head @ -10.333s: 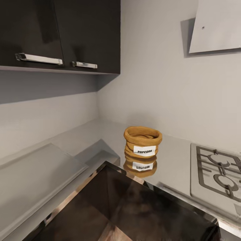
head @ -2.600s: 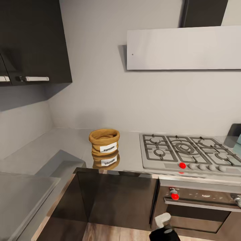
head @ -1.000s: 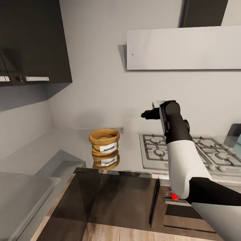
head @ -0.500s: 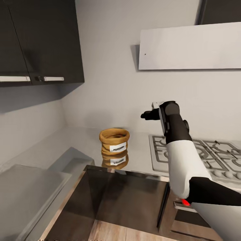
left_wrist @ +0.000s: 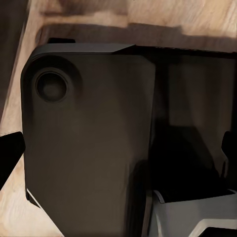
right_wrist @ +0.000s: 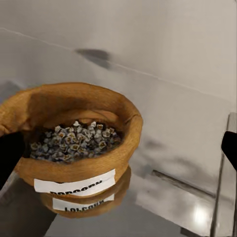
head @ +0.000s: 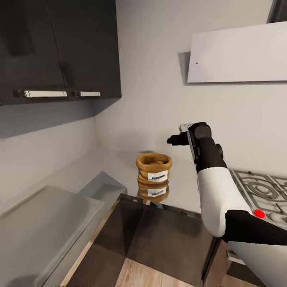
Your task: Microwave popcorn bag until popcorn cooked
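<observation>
Head view, left to right: dark wall cabinets [head: 59,48] fill the upper left of the frame, the glossy grey bench [head: 99,167] runs through the middle, and the popcorn bag [head: 154,169] stands upright on it at centre, mirrored in the surface, its white label facing the camera. Just right of and above the bag in the picture, the right end effector [head: 174,140] hangs in the air at the tip of the raised black-and-white right arm [head: 215,187], clear of the bag and pointing toward frame left. A steel gas hob [head: 259,191] lies at the right edge, under a flat white hood [head: 239,56] in the upper right. The right wrist view looks down into the bag [right_wrist: 74,143], its rolled rim open and unpopped kernels [right_wrist: 74,140] visible inside; the dark fingertips [right_wrist: 10,153] stand at opposite edges of that picture, wide apart and grasping nothing. The bag is squat, with no marked long axis, so the reach would likely be down and toward frame left. The left wrist view shows a dark panel [left_wrist: 89,138]; whether the left end effector is released or clenched cannot be told. The right arm is judged the nearer one.
</observation>
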Motion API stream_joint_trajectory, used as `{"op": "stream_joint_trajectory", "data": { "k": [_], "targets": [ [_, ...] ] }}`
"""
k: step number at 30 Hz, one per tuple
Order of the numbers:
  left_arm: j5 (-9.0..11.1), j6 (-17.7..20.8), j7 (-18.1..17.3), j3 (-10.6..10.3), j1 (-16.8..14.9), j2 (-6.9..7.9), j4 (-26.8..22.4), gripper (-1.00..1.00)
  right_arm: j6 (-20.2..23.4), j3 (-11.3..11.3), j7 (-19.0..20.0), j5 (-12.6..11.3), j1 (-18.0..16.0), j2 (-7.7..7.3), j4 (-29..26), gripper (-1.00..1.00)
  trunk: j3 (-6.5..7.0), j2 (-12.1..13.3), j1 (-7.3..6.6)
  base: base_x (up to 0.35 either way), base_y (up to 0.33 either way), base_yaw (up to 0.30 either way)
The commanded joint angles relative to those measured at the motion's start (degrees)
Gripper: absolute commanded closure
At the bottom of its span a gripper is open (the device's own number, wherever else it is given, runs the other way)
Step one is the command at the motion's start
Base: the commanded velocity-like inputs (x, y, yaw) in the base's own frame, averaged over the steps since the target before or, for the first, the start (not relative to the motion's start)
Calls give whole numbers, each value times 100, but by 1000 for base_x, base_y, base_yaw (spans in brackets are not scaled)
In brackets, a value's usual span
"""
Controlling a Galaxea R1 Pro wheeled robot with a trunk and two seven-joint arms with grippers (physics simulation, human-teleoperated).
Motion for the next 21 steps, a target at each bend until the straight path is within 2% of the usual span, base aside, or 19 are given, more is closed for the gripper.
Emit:
{"op": "stream_joint_trajectory", "data": {
  "k": [1, 14, 19, 21],
  "targets": [
    [35, -15, 0, 1, -2, -1, 2, -100, 15, -20, 56, 57, -5, 6, -6, -100, -7, -5, 1, 0, 0, 299],
    [38, -15, 4, 1, -2, -1, 2, -100, 15, -29, 59, 53, -5, 6, 30, -100, -7, -5, 1, 0, 0, 300],
    [37, -17, 5, 1, -2, -1, 2, -100, 15, -39, 64, 55, -5, 6, 1014, -100, -7, -5, 1, 0, 0, 57],
    [35, -15, 5, 1, -2, -1, 2, -100, 15, -40, 55, 58, -5, 6, 1214, -100, -7, -5, 1, 0, 0, 2]
  ]
}}
